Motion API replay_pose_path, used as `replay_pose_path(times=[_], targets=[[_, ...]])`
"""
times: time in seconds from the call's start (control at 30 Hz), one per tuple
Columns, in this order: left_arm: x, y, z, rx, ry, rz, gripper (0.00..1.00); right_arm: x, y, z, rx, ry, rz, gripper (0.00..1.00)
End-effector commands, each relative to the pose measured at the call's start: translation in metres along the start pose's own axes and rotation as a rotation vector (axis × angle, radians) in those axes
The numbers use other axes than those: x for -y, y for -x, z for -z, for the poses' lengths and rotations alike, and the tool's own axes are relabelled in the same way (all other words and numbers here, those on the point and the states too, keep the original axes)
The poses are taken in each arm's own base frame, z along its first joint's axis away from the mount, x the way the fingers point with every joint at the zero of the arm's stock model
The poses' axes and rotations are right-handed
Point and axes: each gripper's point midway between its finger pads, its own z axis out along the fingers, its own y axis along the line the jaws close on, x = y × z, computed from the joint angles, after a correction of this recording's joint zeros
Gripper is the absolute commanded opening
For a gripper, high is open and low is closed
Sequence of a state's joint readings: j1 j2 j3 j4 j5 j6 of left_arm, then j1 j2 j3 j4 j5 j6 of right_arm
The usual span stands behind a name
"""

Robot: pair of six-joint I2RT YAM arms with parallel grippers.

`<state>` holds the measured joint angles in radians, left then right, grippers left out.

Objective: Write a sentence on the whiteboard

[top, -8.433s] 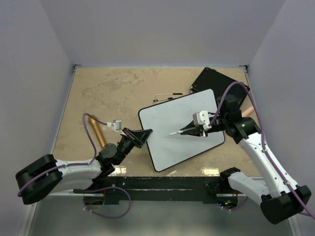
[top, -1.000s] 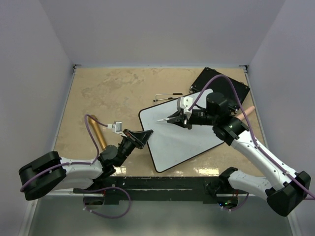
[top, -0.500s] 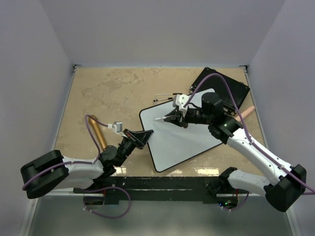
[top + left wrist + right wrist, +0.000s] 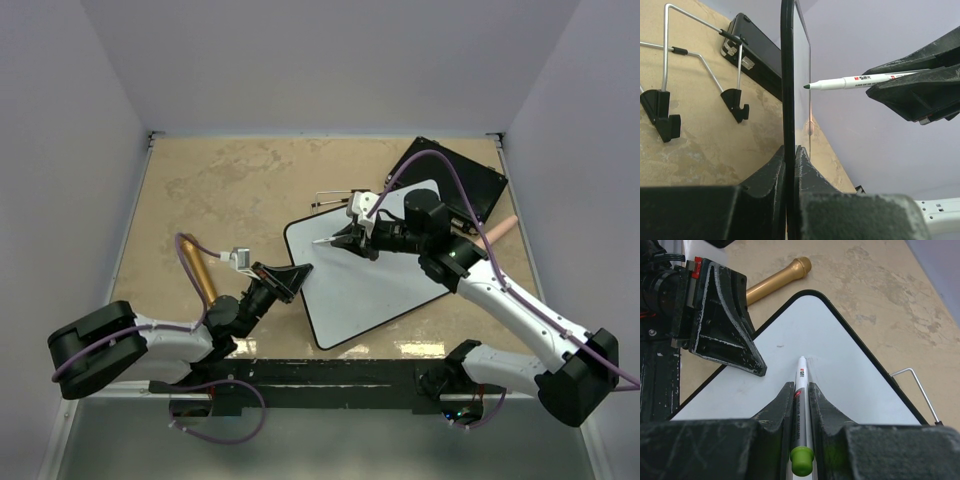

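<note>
Holding a marker [image 4: 328, 241] over the whiteboard [image 4: 365, 265] while its edge is gripped.
Whiteboard: skewed above the table [image 4: 230, 180], right of centre, one far corner overlapping a black case [image 4: 450, 180]. Left hand [image 4: 292, 275]: pressed together on the whiteboard's left edge, pinching its thin black frame. Right hand [image 4: 345, 240]: pinching the white marker, green end rearward, tip pointing at the board's face near the far left corner; contact cannot be judged. A wire stand [image 4: 335, 197] lies just beyond the whiteboard; a gold cylinder [image 4: 197, 268] lies near the left arm.
</note>
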<state>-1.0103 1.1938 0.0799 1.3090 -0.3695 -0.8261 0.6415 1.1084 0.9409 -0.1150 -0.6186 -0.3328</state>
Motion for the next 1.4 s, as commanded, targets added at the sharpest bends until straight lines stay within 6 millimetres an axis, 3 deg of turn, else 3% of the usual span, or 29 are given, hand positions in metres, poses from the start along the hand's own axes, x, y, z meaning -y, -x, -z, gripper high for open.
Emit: replay_pose_path(times=[0.0, 0.7, 1.37], targets=[[0.0, 0.0, -0.002, 0.001, -0.024, -0.127, 0.0, 0.007, 0.006, -0.002, 0.022, -0.031, 0.012, 0.0], [-0.001, 0.005, 0.002, 0.011, -0.02, -0.153, 0.0, 0.002, -0.014, -0.003, -0.053, 0.001, 0.021, 0.0], [-0.003, 0.006, 0.004, 0.017, -0.013, -0.158, 0.0, -0.032, -0.052, 0.008, -0.161, 0.143, 0.01, 0.0]])
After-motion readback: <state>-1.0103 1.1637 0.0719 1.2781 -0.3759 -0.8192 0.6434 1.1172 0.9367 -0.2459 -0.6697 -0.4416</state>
